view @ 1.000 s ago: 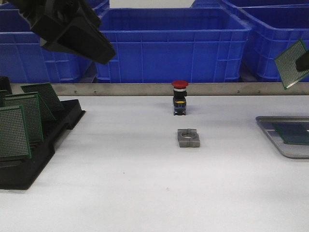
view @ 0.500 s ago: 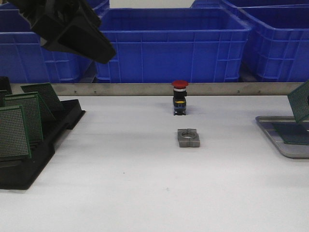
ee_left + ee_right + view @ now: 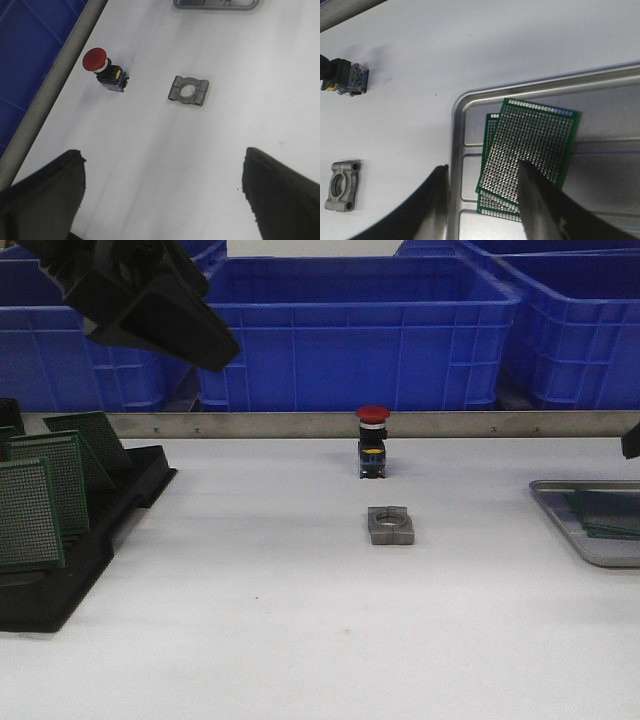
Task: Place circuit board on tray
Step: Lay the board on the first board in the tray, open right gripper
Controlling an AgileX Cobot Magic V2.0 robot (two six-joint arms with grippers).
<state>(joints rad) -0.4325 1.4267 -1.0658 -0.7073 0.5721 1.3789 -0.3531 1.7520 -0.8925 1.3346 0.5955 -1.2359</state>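
The silver-grey tray (image 3: pixel 556 499) lies at the table's right edge; its rim also shows in the right wrist view (image 3: pixel 456 150). Two green circuit boards (image 3: pixel 608 512) lie stacked in it, the top board (image 3: pixel 535 135) skewed over the lower board (image 3: pixel 492 205). My right gripper (image 3: pixel 484 172) is open just above them, one finger (image 3: pixel 437 200) over the tray rim, the other finger (image 3: pixel 540 205) over the top board. Only a black bit of it (image 3: pixel 631 440) shows in the front view. My left gripper (image 3: pixel 160 195) is open and empty, held high at the back left (image 3: pixel 150 305).
A black slotted rack (image 3: pixel 60 585) with several upright green boards (image 3: pixel 28 512) stands at the left. A red push button (image 3: pixel 372 440) and a grey metal clamp block (image 3: pixel 390 525) sit mid-table. Blue crates (image 3: pixel 350 335) stand behind a metal rail (image 3: pixel 250 424).
The board that my right gripper held up at the right edge has come down and now lies flat in the tray, let go. My left arm has not moved.
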